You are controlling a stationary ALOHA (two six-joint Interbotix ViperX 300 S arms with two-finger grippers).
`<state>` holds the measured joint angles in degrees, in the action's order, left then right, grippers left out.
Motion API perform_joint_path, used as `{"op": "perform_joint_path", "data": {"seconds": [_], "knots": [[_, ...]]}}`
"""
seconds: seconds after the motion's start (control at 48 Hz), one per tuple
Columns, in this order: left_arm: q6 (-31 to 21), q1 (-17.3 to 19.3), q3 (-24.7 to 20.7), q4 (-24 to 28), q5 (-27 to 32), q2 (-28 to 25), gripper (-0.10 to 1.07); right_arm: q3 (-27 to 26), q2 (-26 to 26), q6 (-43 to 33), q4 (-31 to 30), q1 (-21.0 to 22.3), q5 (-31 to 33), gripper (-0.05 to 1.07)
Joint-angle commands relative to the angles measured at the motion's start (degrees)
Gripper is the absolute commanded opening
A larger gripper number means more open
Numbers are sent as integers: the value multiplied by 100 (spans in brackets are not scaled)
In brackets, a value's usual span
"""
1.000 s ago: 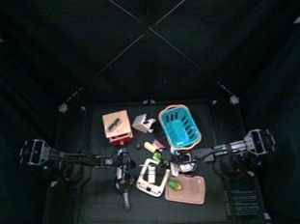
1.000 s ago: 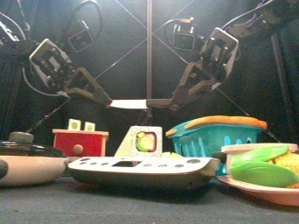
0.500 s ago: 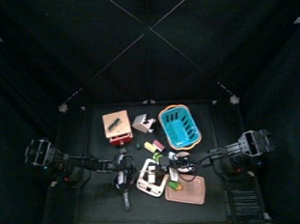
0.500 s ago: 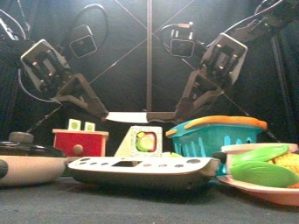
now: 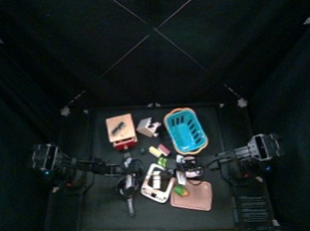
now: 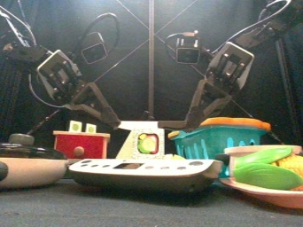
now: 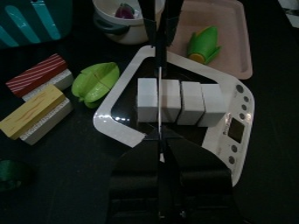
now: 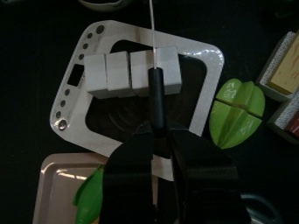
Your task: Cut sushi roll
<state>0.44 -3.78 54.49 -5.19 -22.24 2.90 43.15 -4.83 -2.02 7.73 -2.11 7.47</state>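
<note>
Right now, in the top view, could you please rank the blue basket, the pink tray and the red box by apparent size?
1. blue basket, largest.
2. pink tray, somewhat smaller, partly covered by green food.
3. red box, smallest.

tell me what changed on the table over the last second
Both arms came down toward the white board. In the front view the left gripper and right gripper sit lower than before, closing in on the sushi roll. Both wrist views show a thin blade over the roll. The blue basket, red box and pink tray stayed put.
</note>
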Motion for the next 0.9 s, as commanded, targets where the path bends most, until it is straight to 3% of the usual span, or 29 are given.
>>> {"op": "perform_joint_path", "data": {"seconds": [0.0,0.542,0.875], "knots": [[9,26,-158,18,-35,-35,38,-35,-220,9,26,9,-18,34],[0,26,-185,18,-35,-290,38,18,-123,0,26,9,-18,34],[-9,26,-237,9,-26,-624,38,-26,343,0,105,9,-53,34]]}}
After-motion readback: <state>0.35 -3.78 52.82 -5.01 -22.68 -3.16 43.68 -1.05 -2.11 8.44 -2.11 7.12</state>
